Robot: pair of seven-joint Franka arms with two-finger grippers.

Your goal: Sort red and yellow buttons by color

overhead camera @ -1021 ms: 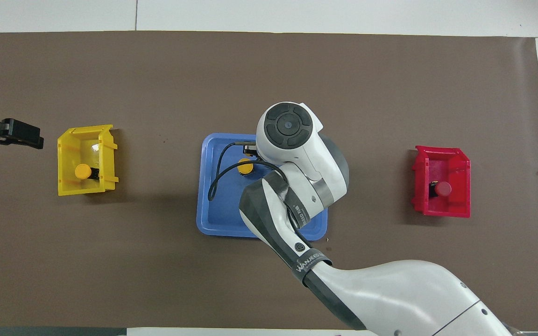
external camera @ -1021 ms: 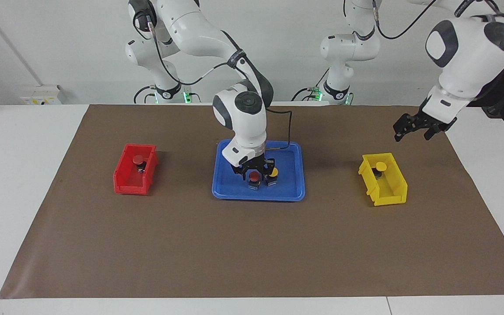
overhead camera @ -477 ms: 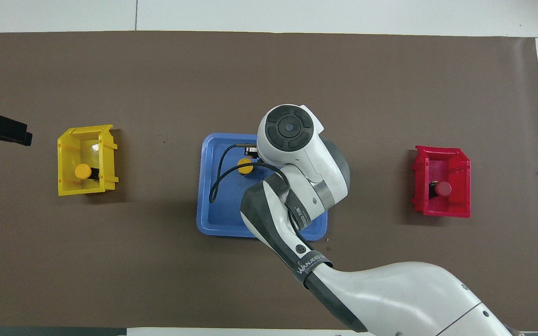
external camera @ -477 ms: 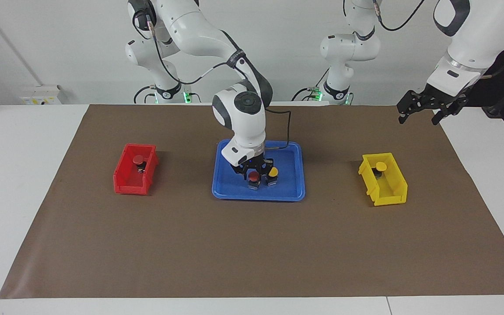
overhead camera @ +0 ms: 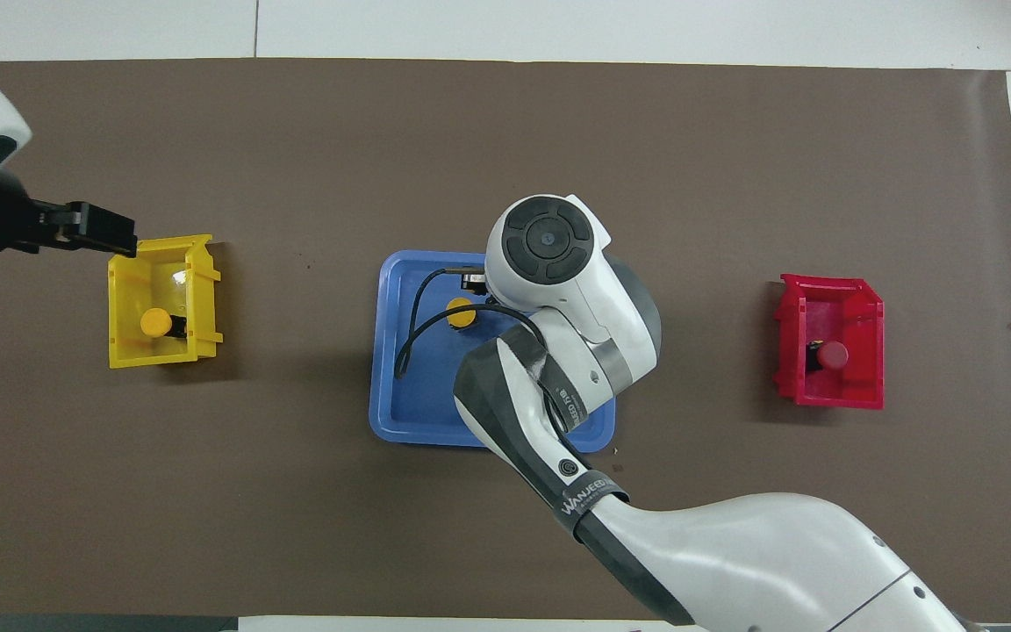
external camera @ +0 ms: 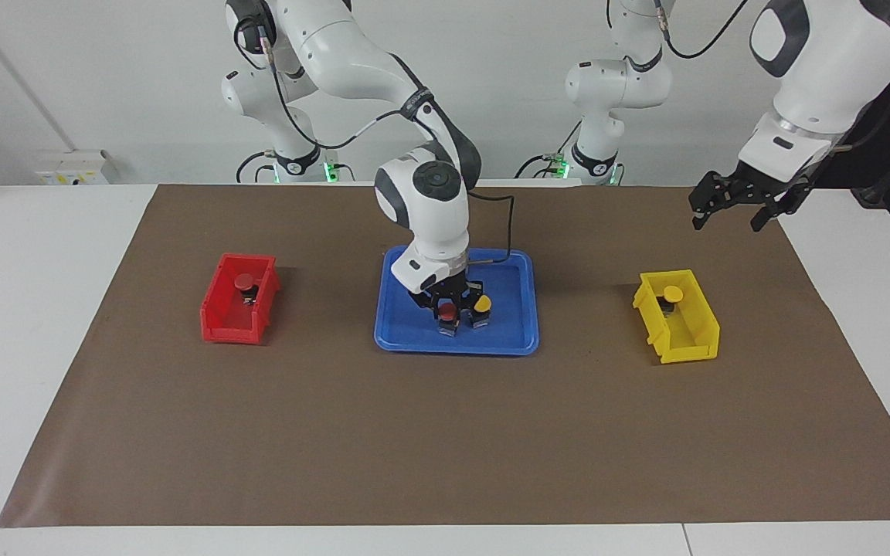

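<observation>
Two buttons stand side by side in the blue tray (external camera: 414,340): a red button (external camera: 449,311) and a yellow button (external camera: 481,307). My right gripper (external camera: 450,307) reaches straight down into the tray and is shut on the red button, which still rests on the tray floor. From overhead the right arm's wrist hides that grip, and only the tray's yellow button (overhead camera: 461,312) shows. Another red button (external camera: 243,283) lies in the red bin (external camera: 232,324). Another yellow button (external camera: 672,293) lies in the yellow bin (external camera: 684,351). My left gripper (external camera: 728,218) hangs open and empty, high over the yellow bin's edge.
A brown mat (external camera: 445,448) covers most of the white table. The red bin (overhead camera: 830,395) sits toward the right arm's end, the yellow bin (overhead camera: 163,355) toward the left arm's end, and the blue tray (overhead camera: 409,412) between them. A black cable (overhead camera: 409,329) loops over the tray.
The right gripper's fingers have closed on the red button in the tray. The left gripper rose, then swung back toward the yellow bin, staying open.
</observation>
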